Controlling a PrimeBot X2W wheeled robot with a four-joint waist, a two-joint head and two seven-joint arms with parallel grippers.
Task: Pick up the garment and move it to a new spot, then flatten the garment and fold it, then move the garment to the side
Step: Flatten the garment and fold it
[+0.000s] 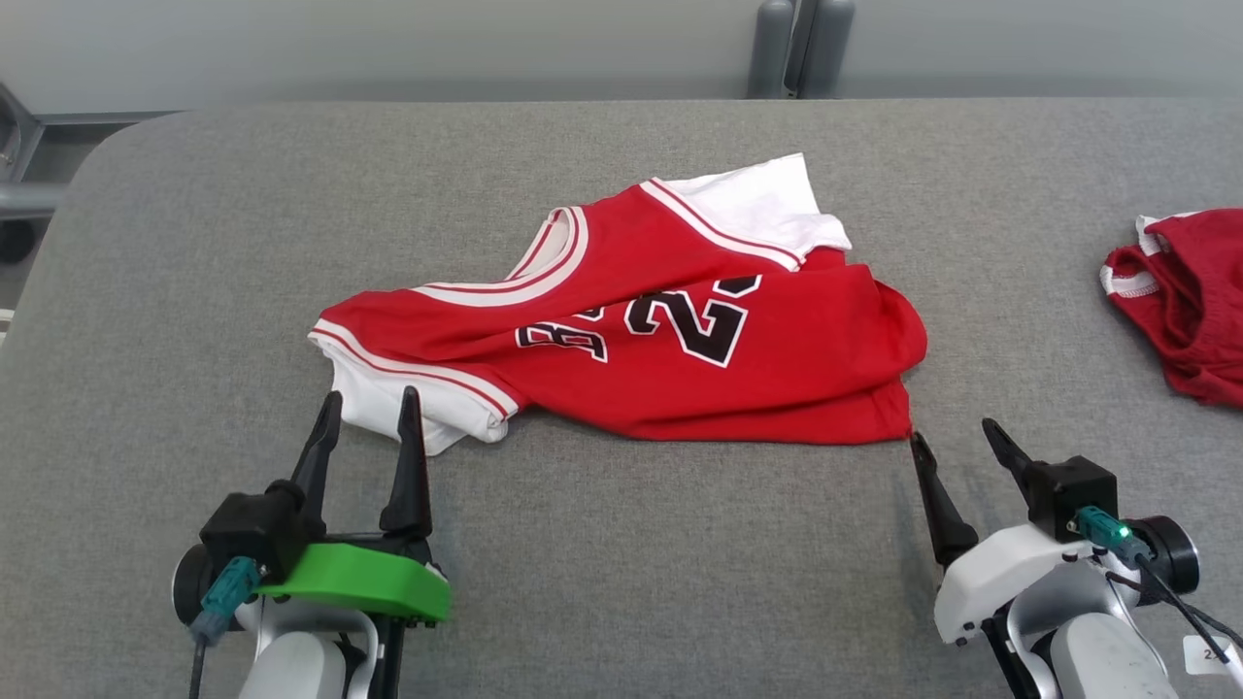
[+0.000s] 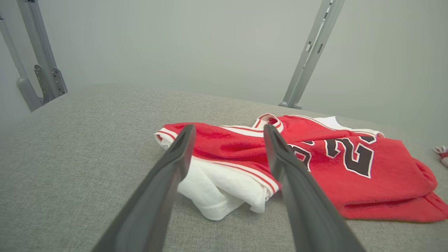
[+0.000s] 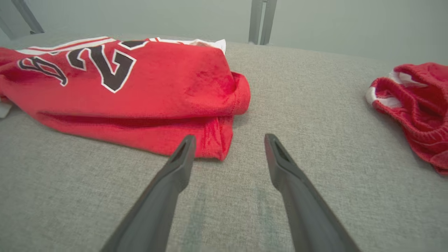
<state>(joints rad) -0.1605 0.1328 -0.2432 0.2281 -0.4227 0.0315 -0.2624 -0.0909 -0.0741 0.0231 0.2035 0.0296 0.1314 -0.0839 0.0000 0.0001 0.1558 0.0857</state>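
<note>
Red jersey point(image 1: 680, 359) is lying rumpled mid-desk point(image 1: 621, 553), folded over itself. The left gripper point(image 1: 371, 400) is spread wide and empty, tips right at the white sleeve point(image 1: 456, 417). The right gripper point(image 1: 952, 432) is released too, just beside the hem corner. A second garment point(image 1: 1190, 311) sits far right.

**Grey table, pale wall**

A grey woven-fabric table point(image 1: 602, 592) with a rounded far-left corner spans the view. Behind it rises a plain, pale grey-green wall point(image 1: 388, 39). Grey metal posts point(image 1: 801, 49) stand at the far edge, and a grey frame point(image 1: 24, 184) stands past the left corner. The light is soft and even.
</note>
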